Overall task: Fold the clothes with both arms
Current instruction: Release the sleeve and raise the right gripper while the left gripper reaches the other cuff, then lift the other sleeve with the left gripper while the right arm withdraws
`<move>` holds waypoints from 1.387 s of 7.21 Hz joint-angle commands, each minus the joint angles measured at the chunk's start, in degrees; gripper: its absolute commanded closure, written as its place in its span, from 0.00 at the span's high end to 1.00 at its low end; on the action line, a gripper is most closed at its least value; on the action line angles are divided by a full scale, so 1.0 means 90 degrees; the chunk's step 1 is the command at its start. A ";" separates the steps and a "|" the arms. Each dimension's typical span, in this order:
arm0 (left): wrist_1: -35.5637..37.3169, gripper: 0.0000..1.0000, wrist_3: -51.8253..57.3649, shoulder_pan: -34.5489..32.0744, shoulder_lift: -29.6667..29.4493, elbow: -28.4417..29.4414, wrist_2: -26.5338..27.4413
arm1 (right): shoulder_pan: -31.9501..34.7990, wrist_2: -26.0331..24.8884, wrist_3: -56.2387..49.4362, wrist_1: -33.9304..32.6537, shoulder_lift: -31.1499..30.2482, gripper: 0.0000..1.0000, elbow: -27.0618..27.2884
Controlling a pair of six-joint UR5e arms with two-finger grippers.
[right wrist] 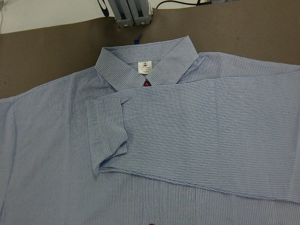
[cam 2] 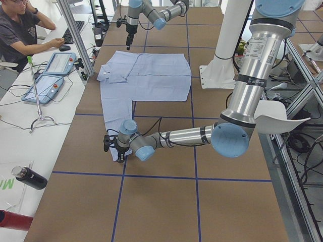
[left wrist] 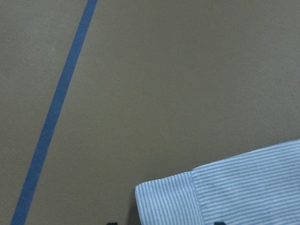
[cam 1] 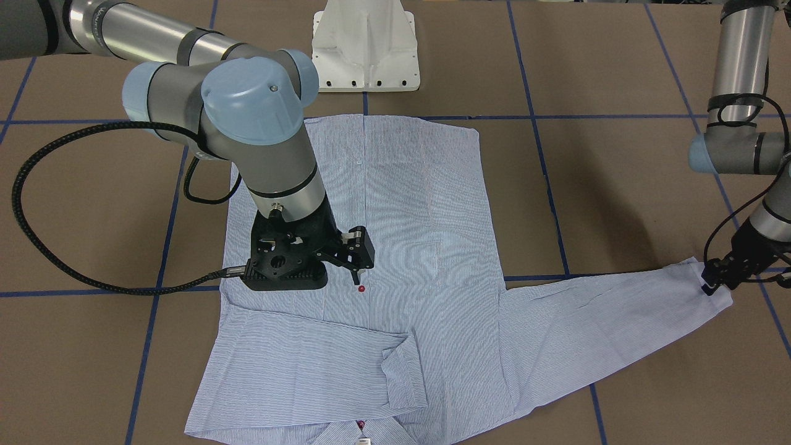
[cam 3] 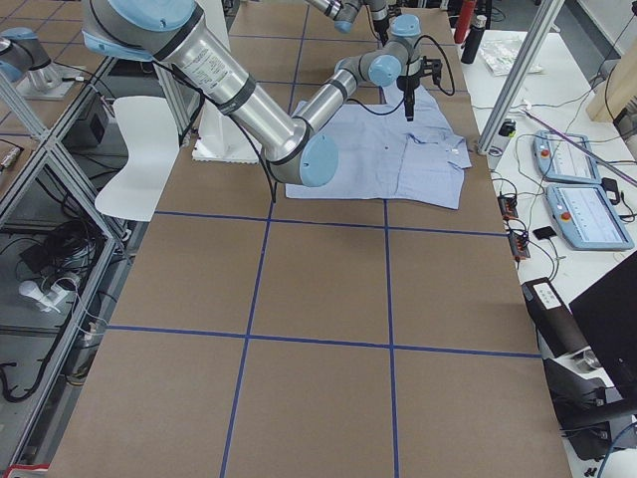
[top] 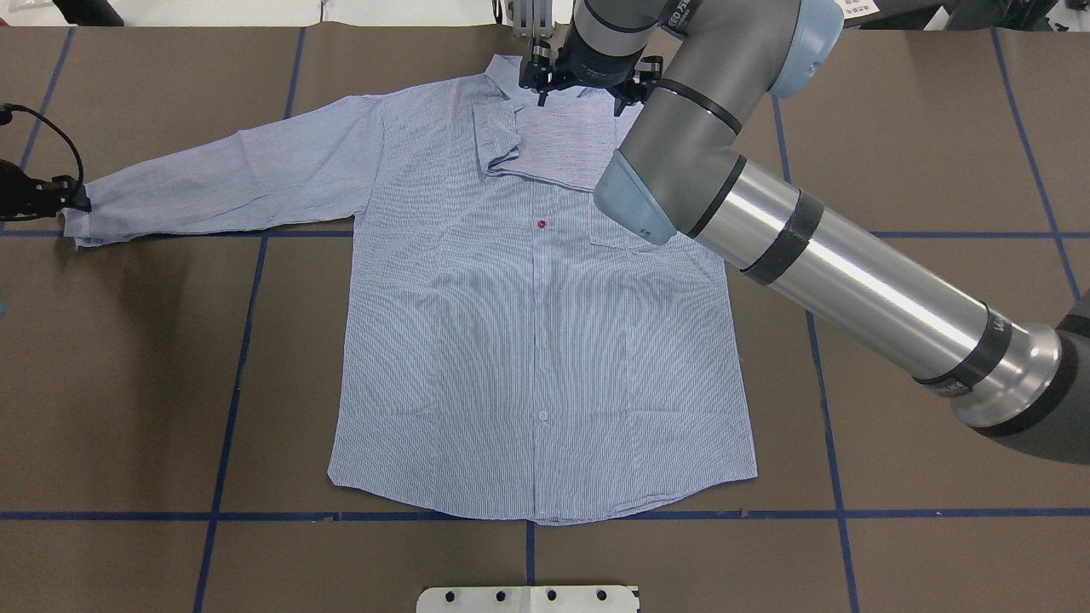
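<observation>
One striped shirt [top: 528, 340] spread across the desk [top: 920, 111].
At the outstretched cuff [cam 1: 717, 301] the left fingers [cam 1: 707, 287] stand spread; right fingers [cam 1: 361, 254], over the chest, are wide open.

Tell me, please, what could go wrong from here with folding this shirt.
1. The left gripper sits at the very edge of the outstretched sleeve's cuff. So shallow a hold may slip once the sleeve is lifted.
2. The right gripper hangs well above the shirt, probably in that sleeve's path, so cloth or arms might snag.
3. The folded sleeve lies loose and could be dragged open.
</observation>
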 commanded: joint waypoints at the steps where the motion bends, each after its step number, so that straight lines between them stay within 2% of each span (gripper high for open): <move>1: 0.0032 0.00 0.0037 0.0002 -0.0013 -0.0063 -0.0076 | 0.0009 -0.0008 -0.0010 0.0000 -0.0011 0.99 -0.0009; 2: 0.0100 0.00 0.0037 0.0011 -0.0022 -0.0141 -0.0153 | 0.0019 0.0001 -0.0145 0.0000 -0.0030 0.99 0.0000; 3: 0.0439 0.00 0.0037 -0.0008 -0.0129 -0.0344 -0.0599 | 0.0086 0.0079 -0.0195 -0.0019 -0.0137 0.99 0.0068; 4: 0.0984 0.00 0.0037 -0.0095 -0.0198 -0.0752 -0.0758 | 0.0087 0.0089 -0.0253 -0.0020 -0.0631 0.99 0.0533; 5: 0.1937 0.00 0.0037 -0.0338 -0.0537 -0.1250 -0.0769 | 0.0087 0.0215 -0.0428 -0.0203 -0.1177 0.99 0.1069; 7: 0.3842 0.00 -0.0060 -0.0516 -0.1211 -0.2324 -0.0906 | 0.0097 0.0246 -0.0974 -0.1274 -0.1776 0.99 0.1900; 8: 0.4489 0.00 -0.0283 -0.0506 -0.1591 -0.2580 -0.0954 | 0.0135 0.0246 -0.1373 -0.1830 -0.2223 0.99 0.2456; 9: 0.4621 0.00 -0.1039 -0.0477 -0.2078 -0.2573 -0.1003 | 0.0213 0.0255 -0.1889 -0.2281 -0.2682 0.99 0.2945; 10: 0.4612 0.00 -0.1753 -0.0313 -0.2489 -0.2534 -0.1139 | 0.0311 0.0265 -0.2378 -0.2421 -0.3199 0.99 0.3385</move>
